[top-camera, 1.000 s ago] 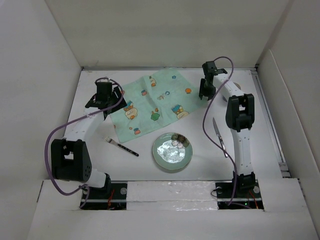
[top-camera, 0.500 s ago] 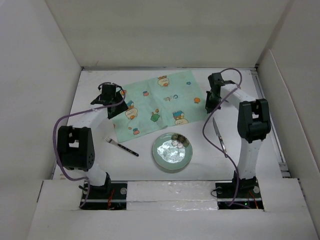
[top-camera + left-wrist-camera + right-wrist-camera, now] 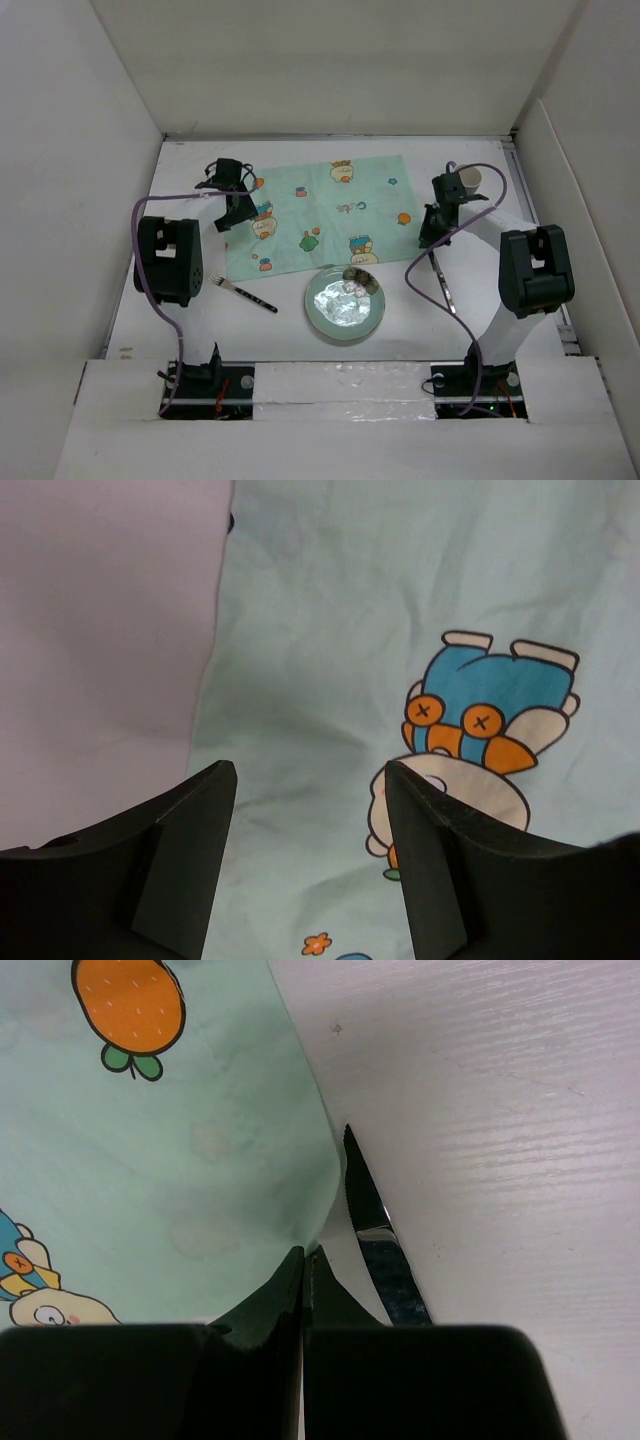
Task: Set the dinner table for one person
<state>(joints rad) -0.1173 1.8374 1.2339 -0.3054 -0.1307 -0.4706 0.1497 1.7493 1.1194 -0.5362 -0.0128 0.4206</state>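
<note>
Little is done yet, by my reckoning; the mat point(image 3: 320, 215) lies spread on the table point(image 3: 290, 335), but skewed, and nothing is set on it. The plate point(image 3: 345, 303) sits on bare table at the mat's near edge, with something small and round on its far rim that I can't make out. The fork point(image 3: 243, 292) lies to its left and the knife point(image 3: 440, 280) to its right, both off the mat. Left to do, I judge: square the mat, put the plate on it, and lay fork and knife either side.

The table lies flat between the white walls, right in front of my bases; its long axis seems to run left to right. The mat's long axis runs that way too, its right end turned a little farther from me. The knife points its tip away from me.

My left gripper point(image 3: 310, 780) hangs wide open over the mat's left edge, holding nothing; my right gripper point(image 3: 303, 1265) is closed, apparently pinching the mat's near right corner, just beside the knife tip.
</note>
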